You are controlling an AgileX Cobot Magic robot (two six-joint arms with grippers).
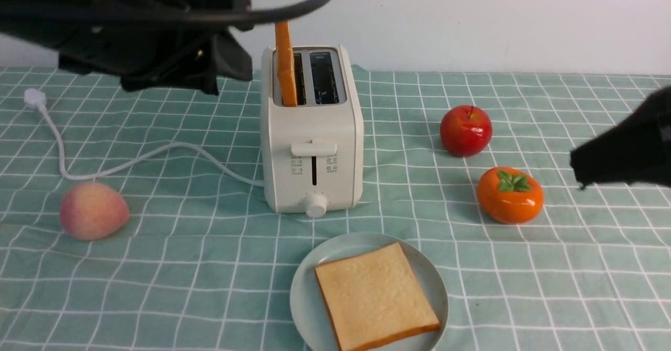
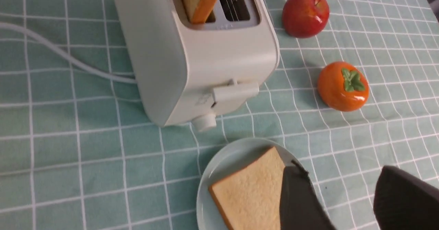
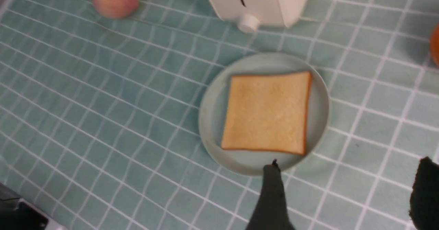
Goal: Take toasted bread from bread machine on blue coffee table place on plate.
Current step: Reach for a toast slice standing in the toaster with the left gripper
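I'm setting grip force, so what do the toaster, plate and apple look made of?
Toaster: likely matte cream plastic, by its moulded rounded corners. Plate: smooth pale blue-green, ceramic or melamine, unclear which. Apple: hard gloss with sharp highlights, probably a plastic replica.

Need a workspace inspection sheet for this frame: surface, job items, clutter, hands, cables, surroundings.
Surface: blue coffee table, grid cloth slightly wrinkled, no spills seen.
Job's things: bread machine upright; one toasted bread slice stands in its left slot, right slot empty; second slice lies flat on the plate in front of it.
Clutter: peach on the left; red apple and orange persimmon on the right, all apart from the plate.
Hands: left hand open, empty; right hand open, empty.
Cables: white cord trails left, plug loose on the cloth; black robot cable overhead.
Surroundings: plain white wall; nothing else seen.
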